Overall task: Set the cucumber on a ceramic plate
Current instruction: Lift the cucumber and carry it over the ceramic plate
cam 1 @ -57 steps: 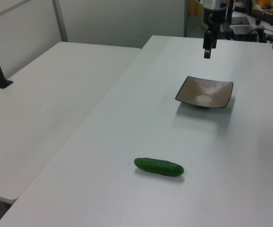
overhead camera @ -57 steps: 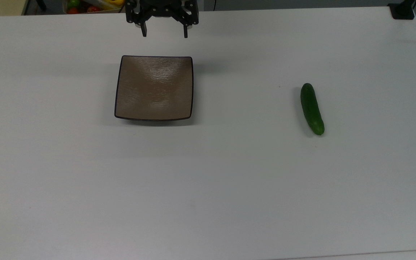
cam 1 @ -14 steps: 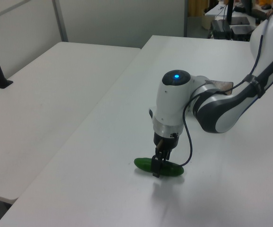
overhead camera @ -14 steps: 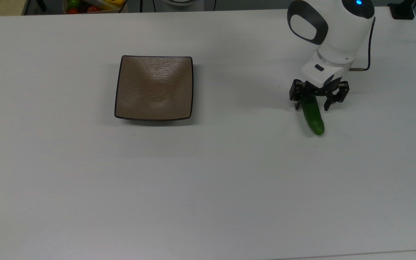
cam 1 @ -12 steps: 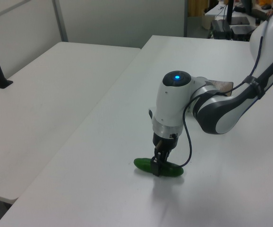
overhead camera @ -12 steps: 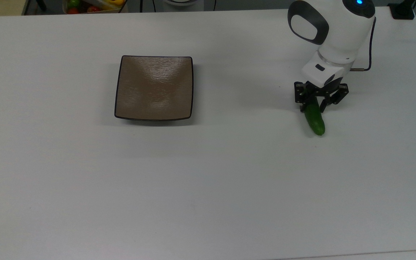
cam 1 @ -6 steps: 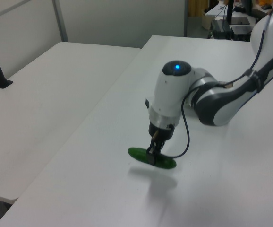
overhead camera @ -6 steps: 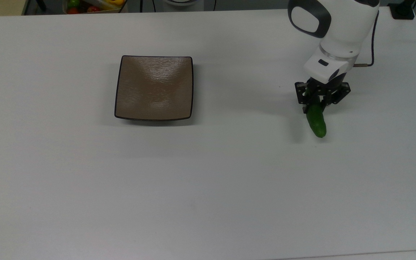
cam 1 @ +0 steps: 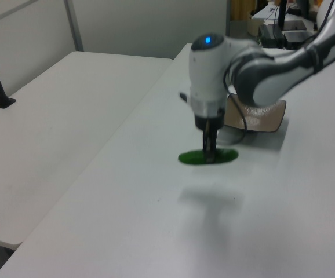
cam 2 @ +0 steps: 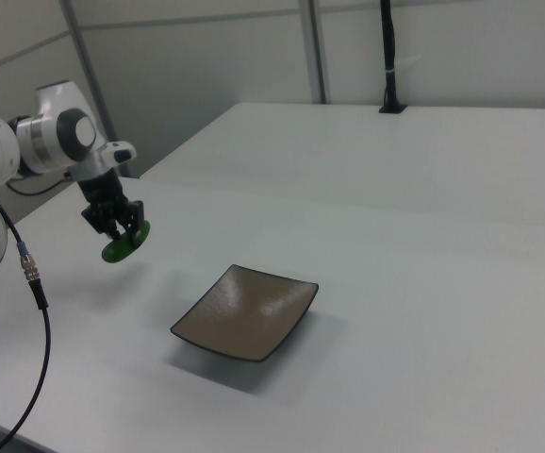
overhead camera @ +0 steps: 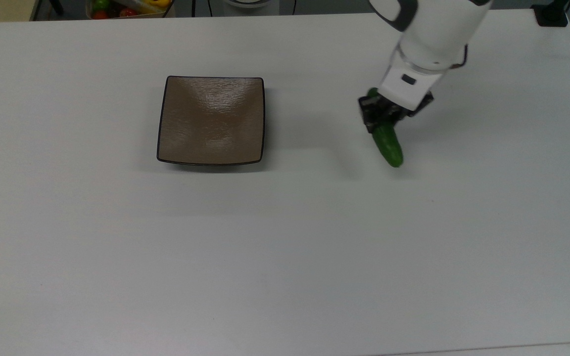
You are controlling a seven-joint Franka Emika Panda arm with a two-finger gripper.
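One cucumber (overhead camera: 388, 141), now lifted clear of the white table (overhead camera: 285, 247) where it lay a second ago, its shadow detached below. Gripper (overhead camera: 383, 118): fingers clamped on the cucumber's middle, carrying it toward the ceramic plate (overhead camera: 211, 120), still well apart. Transport evidently underway; plate bare.

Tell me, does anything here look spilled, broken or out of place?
Nothing stands out. The gripper holds the cucumber in the air above the white table, with its shadow below it in the left view. The ceramic plate sits flat and bare, with no visible cracks or spills.
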